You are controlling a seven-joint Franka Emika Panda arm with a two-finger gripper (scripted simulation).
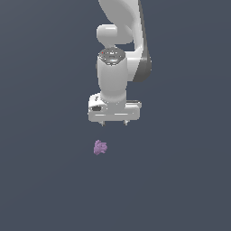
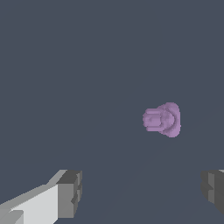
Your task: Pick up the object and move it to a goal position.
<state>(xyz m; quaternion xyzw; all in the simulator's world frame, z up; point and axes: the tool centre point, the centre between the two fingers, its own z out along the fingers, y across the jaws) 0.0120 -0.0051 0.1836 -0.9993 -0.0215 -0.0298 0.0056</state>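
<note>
Wrist view shows the object (image 2: 162, 119), a small, lumpy, light-purple blob, lying ungripped beyond the wide-open jaws.

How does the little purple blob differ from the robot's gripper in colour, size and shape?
Colour: the purple blob is light purple all over, while the gripper is white with dark grey fingertips. Size: the blob is far smaller than the gripper. Shape: the blob is lumpy and irregular; the gripper is blocky, with straight edges. Position: the blob lies apart from the gripper, whose jaws stand wide open and hold nothing.
</note>
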